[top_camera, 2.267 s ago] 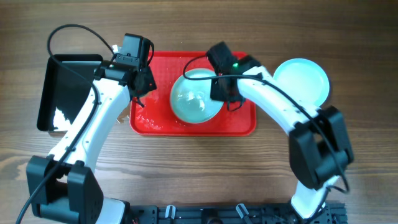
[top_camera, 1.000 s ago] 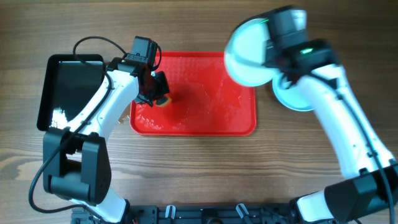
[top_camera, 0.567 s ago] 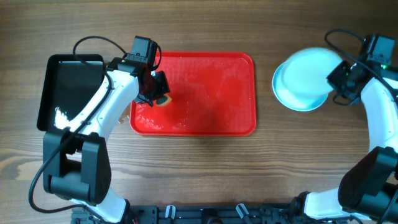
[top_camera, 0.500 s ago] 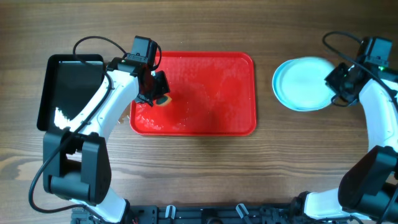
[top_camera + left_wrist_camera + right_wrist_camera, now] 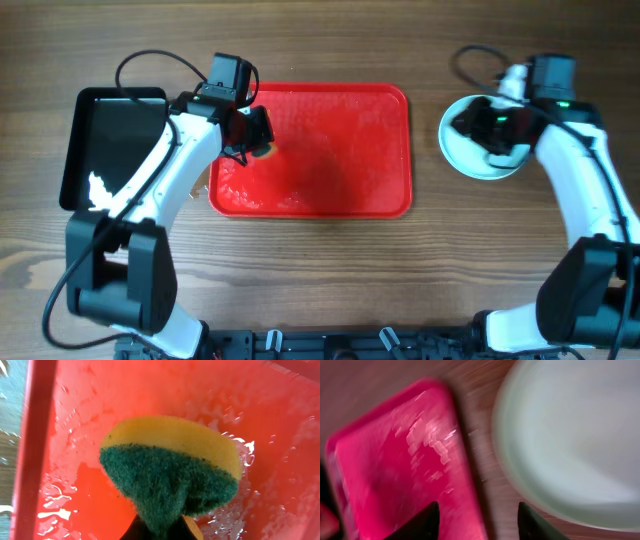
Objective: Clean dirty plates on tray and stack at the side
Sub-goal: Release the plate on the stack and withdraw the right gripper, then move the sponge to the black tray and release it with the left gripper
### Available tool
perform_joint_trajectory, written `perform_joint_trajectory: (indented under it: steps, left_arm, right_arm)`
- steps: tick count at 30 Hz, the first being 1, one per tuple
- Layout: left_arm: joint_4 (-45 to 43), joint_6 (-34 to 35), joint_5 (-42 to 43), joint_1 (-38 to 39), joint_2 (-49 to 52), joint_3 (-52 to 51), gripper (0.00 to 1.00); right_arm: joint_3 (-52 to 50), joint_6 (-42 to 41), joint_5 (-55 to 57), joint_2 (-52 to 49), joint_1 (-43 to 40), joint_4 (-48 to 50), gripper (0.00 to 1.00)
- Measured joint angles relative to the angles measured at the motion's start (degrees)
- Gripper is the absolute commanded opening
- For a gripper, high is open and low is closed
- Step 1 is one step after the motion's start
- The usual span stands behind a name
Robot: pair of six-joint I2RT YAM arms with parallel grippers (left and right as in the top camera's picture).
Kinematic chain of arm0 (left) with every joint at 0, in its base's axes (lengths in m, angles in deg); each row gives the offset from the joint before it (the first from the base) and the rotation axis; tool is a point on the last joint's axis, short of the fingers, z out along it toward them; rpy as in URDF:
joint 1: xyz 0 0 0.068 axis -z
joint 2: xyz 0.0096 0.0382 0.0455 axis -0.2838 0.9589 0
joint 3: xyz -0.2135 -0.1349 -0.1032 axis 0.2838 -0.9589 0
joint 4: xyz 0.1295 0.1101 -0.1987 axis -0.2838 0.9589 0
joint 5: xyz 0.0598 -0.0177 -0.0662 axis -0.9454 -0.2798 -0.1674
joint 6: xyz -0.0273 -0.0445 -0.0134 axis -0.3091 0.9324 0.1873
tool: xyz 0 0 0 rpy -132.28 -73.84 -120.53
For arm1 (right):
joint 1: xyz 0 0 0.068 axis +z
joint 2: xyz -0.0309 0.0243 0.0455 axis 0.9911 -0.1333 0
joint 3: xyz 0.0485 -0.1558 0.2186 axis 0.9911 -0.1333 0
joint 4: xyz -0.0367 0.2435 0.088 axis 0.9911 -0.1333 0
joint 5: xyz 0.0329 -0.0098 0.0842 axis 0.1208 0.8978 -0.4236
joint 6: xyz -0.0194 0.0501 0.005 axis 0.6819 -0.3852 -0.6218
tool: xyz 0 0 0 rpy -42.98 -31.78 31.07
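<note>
The red tray point(image 5: 330, 160) lies mid-table, wet, with no plate on it. My left gripper point(image 5: 252, 137) hangs over its left end, shut on a yellow and green sponge point(image 5: 263, 151). In the left wrist view the sponge point(image 5: 170, 467) fills the middle, green side towards the camera, above the wet tray point(image 5: 75, 425). The pale plates point(image 5: 466, 160) sit stacked on the table right of the tray. My right gripper point(image 5: 478, 126) hovers over the stack, open and holding nothing. The blurred right wrist view shows the top plate point(image 5: 570, 435), the tray point(image 5: 395, 470) and my open gripper point(image 5: 480, 525).
A deeper black tray point(image 5: 115, 140) stands at the far left with a white patch in its near corner. The left arm's cable loops above it. Bare wooden table point(image 5: 330, 270) lies in front of the red tray.
My right gripper carried a plate off the tray to the stack at the right, let it go, opened and swung left over the stack. The left gripper moved a little right and down with the sponge.
</note>
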Motion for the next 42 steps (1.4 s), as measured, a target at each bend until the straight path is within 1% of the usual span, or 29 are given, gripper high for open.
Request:
perform_joint_trajectory:
  steps: [1,3,6,8,13,15,17,19,21,23,25,27,29,30,32,33,35,36,37,38,39,40,42]
  left_arm:
    - [0.02,-0.44,-1.03,-0.09,-1.36,0.31,0.04]
    - [-0.13,-1.09,-4.2,-0.83,-4.66,0.83,0.04]
    - [0.33,-1.31,-12.72,-6.1,-10.47,2.14,0.04]
    - [0.57,-1.44,-15.78,-9.81,-10.88,2.54,0.04]
    - [1.33,-1.49,-20.7,-24.41,-6.49,2.54,0.04]
    - [1.86,-1.49,-20.44,-28.94,-3.69,2.54,0.05]
    - [1.84,-1.51,-18.43,-31.95,-1.09,2.54,0.09]
    - [1.79,-1.64,-16.0,-34.01,1.53,2.54,0.22]
    - [1.77,-1.77,-13.88,-34.91,4.13,2.54,0.48]
    - [1.77,-2.12,-12.76,-34.93,5.29,2.54,0.57]
    - [1.75,-2.05,-12.15,-34.91,5.6,2.54,0.58]
    - [1.81,-2.29,-11.8,-34.93,5.49,2.54,0.56]
    - [2.6,-2.16,-11.74,-34.91,4.63,2.54,0.56]
    - [3.15,-1.88,-11.58,-34.91,3.48,2.54,0.61]
    - [4.52,-0.81,-10.21,-34.93,-0.96,2.47,0.73]
    - [4.83,-0.79,-9.31,-34.93,-3.1,2.47,0.77]
    - [6.27,-0.13,-5.86,-34.93,-10.25,2.47,0.89]
    - [7.67,0.31,-3.54,-34.93,-14.58,2.49,1.0]
    - [9.49,0.33,-1.33,-34.91,-18.25,2.54,1.0]
    - [11.02,0.5,0.2,-34.91,-20.81,2.56,1.0]
    - [12.55,0.52,1.53,-34.91,-22.82,2.56,1.0]
    - [14.97,0.46,2.67,-34.93,-24.76,2.56,1.0]
    - [17.4,0.48,3.91,-34.93,-26.67,2.56,1.0]
  right_arm:
    - [0.0,0.48,-0.66,0.0,3.13,0.02,0.67]
    - [0.0,1.33,-1.55,0.0,8.94,0.61,0.67]
    - [0.0,1.51,-1.9,0.0,18.16,2.14,0.69]
    - [0.0,1.05,-1.22,0.0,22.25,2.27,0.7]
    - [0.0,0.35,1.55,0.0,29.7,2.1,0.7]
    - [0.0,0.15,2.4,0.0,31.21,2.19,0.7]
    - [0.0,0.0,2.95,0.0,32.26,2.54,0.71]
    - [0.0,-0.04,3.06,0.02,32.81,2.86,0.72]
    - [0.0,-0.52,3.28,0.0,32.94,2.93,0.72]
    - [0.0,-0.92,3.5,0.0,32.94,2.95,0.71]
    - [0.0,-0.94,3.69,0.0,32.94,2.91,0.72]
    - [0.0,-0.94,3.69,0.02,32.94,2.49,0.69]
    - [0.0,-0.87,3.72,0.02,32.94,1.6,0.55]
    - [-0.02,-0.74,3.85,0.22,32.94,0.92,0.53]
    - [-0.28,0.02,4.13,2.21,32.94,0.26,0.54]
    - [-0.33,0.09,4.26,3.91,32.94,0.07,0.55]
    - [-0.35,0.22,4.55,10.4,32.94,-1.01,0.56]
    - [-0.35,0.22,4.66,14.12,32.94,-1.92,0.57]
    - [-0.35,0.26,4.98,19.21,32.94,-4.28,0.6]
    - [-0.31,0.26,5.81,23.15,32.96,-7.08,0.86]
    - [-0.31,0.31,6.99,26.97,32.98,-9.66,1.0]
    - [-0.28,0.17,8.44,31.15,32.98,-13.07,1.0]
    - [-0.17,0.2,10.58,35.93,32.98,-17.38,1.0]
